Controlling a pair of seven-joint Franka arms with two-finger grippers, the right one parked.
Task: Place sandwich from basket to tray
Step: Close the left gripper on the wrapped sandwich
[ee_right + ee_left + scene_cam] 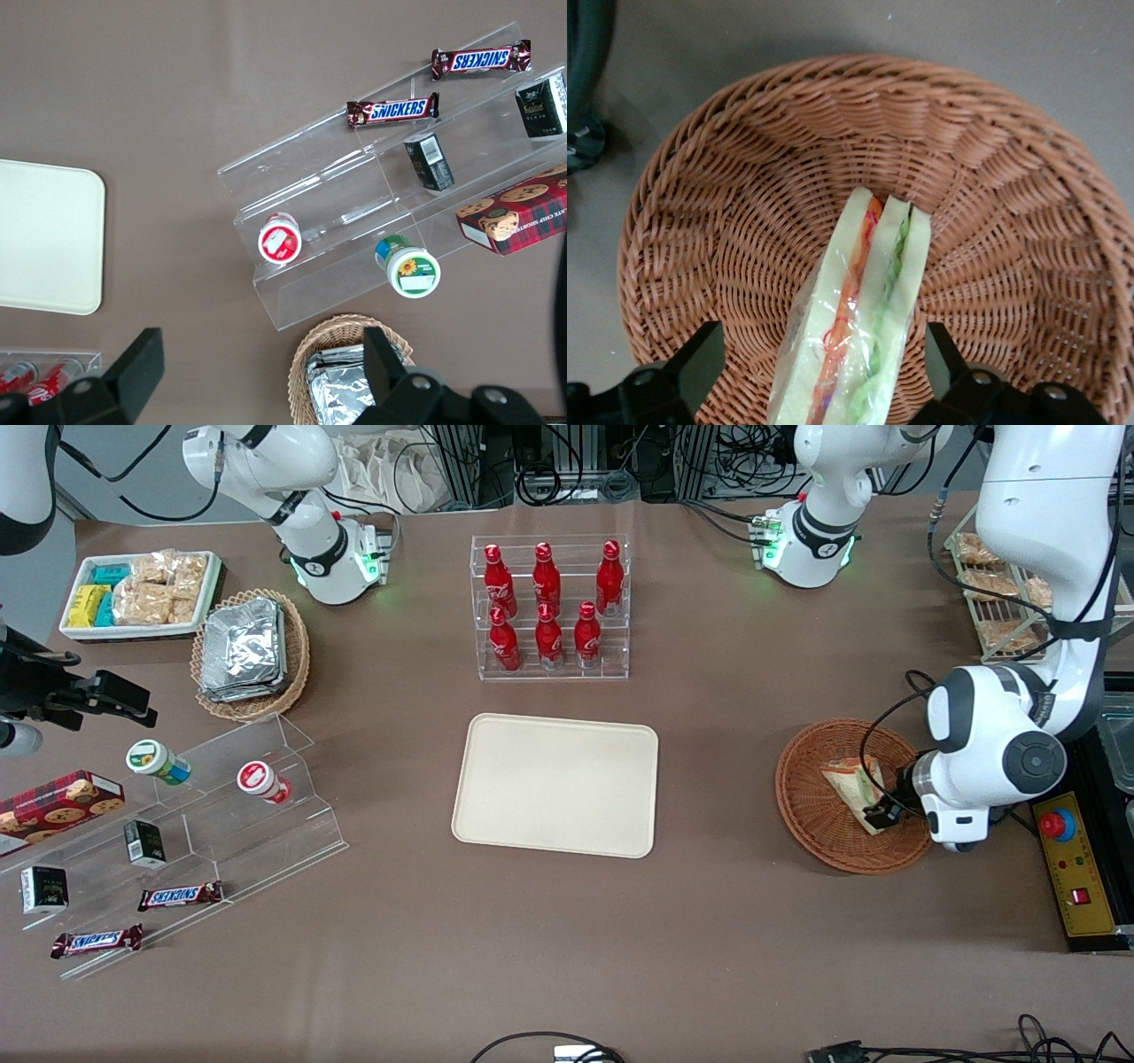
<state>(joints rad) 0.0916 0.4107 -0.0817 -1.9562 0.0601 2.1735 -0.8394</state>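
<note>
The sandwich, a clear-wrapped wedge with orange and green filling, lies in the round orange-brown wicker basket toward the working arm's end of the table. My left gripper is above the basket and open, one finger on each side of the sandwich, with a gap to the wrap on both sides. The left wrist view shows the sandwich between the dark fingers over the basket weave, with the gripper astride it. The cream tray lies empty at the table's middle and also shows in the right wrist view.
A clear rack of red bottles stands farther from the front camera than the tray. A control box with a red button lies beside the basket. A wire rack of bagged snacks, a foil-pack basket, a white bin and an acrylic shelf line the ends.
</note>
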